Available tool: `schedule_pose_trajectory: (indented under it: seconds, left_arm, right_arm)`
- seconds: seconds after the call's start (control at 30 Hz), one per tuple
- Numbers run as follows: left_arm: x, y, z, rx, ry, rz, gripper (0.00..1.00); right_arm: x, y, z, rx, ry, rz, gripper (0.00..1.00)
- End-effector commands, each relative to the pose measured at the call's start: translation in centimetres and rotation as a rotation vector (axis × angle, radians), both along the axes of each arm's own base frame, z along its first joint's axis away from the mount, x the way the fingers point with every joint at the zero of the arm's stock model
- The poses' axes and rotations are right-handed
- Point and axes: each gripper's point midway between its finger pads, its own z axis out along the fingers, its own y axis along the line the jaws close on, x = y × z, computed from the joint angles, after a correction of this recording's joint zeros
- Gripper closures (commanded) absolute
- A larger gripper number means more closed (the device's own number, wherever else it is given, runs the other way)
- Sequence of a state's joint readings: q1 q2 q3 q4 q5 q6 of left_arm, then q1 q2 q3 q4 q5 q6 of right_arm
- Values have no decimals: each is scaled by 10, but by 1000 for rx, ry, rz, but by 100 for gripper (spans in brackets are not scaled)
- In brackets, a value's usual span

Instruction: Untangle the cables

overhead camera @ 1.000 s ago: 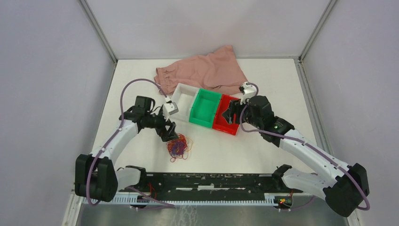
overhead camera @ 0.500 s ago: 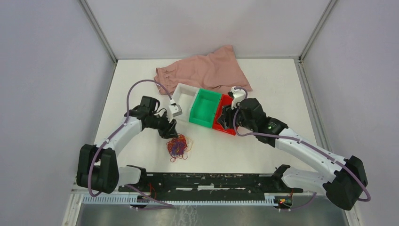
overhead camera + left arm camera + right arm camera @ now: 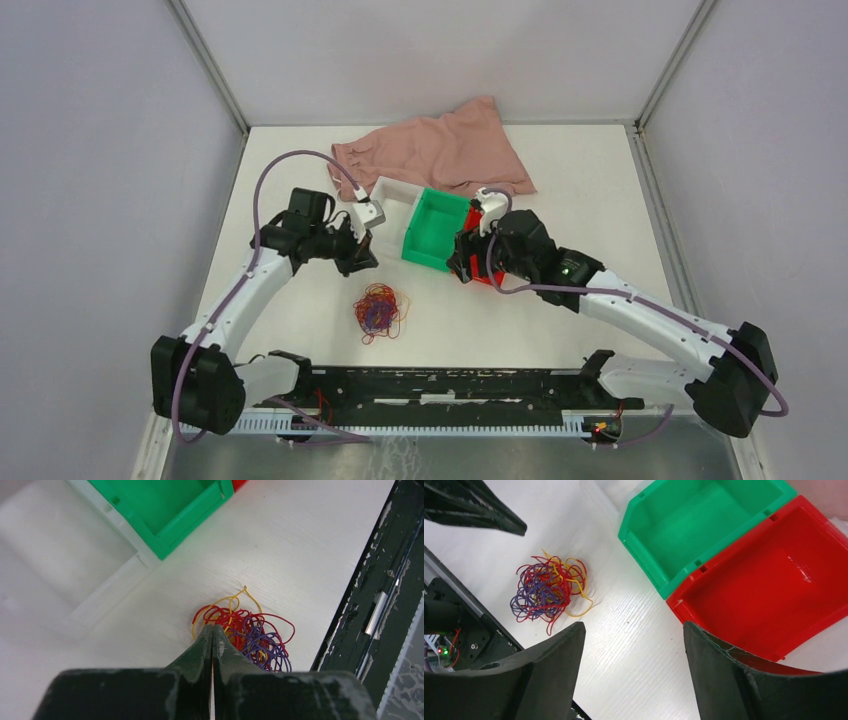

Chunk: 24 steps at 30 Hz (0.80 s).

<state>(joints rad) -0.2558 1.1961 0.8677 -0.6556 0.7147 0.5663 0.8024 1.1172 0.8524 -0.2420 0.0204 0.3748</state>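
Note:
The cables (image 3: pixel 378 312) lie in a fist-sized tangle of red, yellow and purple loops on the white table, ahead of the bins. My left gripper (image 3: pixel 362 258) hovers just behind and left of the clump with its jaws pressed together; I see no strand between them. In the left wrist view its tip (image 3: pixel 212 628) points at the near edge of the cables (image 3: pixel 250 636). My right gripper (image 3: pixel 460 264) is at the front corner of the green and red bins. It is open (image 3: pixel 634 635) over bare table, with the cables (image 3: pixel 546 587) off to its front left.
Three bins stand in a row: white (image 3: pixel 392 190), green (image 3: pixel 437 228) and red (image 3: pixel 769 585), all with nothing inside. A pink cloth (image 3: pixel 440 150) lies behind them. The black rail (image 3: pixel 450 385) runs along the near edge.
My left gripper has shut and pulled back from the clump, which has stayed in place. My right arm has swung left from over the red bin and its jaws have spread wider.

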Motion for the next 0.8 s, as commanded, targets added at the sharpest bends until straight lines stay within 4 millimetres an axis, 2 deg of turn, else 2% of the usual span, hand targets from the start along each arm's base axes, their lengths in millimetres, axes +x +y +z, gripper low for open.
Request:
schedule_pose_trajectory:
  seconds: [0.0,0.07,0.1,0.17,0.2,0.33,0.43,0.6,0.77]
  left_arm:
    - [-4,1,39,-13,-11,85,97]
    - [-13,2,43,-10,-3,71,97]
    - [-20,2,41,-6,14,53,88]
    - [-37,6,24,20,67,14,48]
    - [-41,5,18,28,87,5,40]
    - [-37,6,4,69,156,1,32]
    - [-36,10,-15,135,216,-30,30]
    - [-37,15,-40,199,253,-83,36]
    - [-30,8,-42,189,219,-90,41]
  right_arm:
    - [2,28,33,43,-102,42,20]
    - [-4,41,34,46,-112,71,17]
    - [-6,47,35,47,-115,83,16]
    - [-10,55,32,38,-116,98,15]
    - [-12,59,32,37,-117,105,15]
    - [-20,66,32,39,-119,129,15]
    - [-23,64,33,38,-119,127,17]
    - [-26,56,34,40,-123,115,21]
    - [-27,53,31,32,-115,111,25]
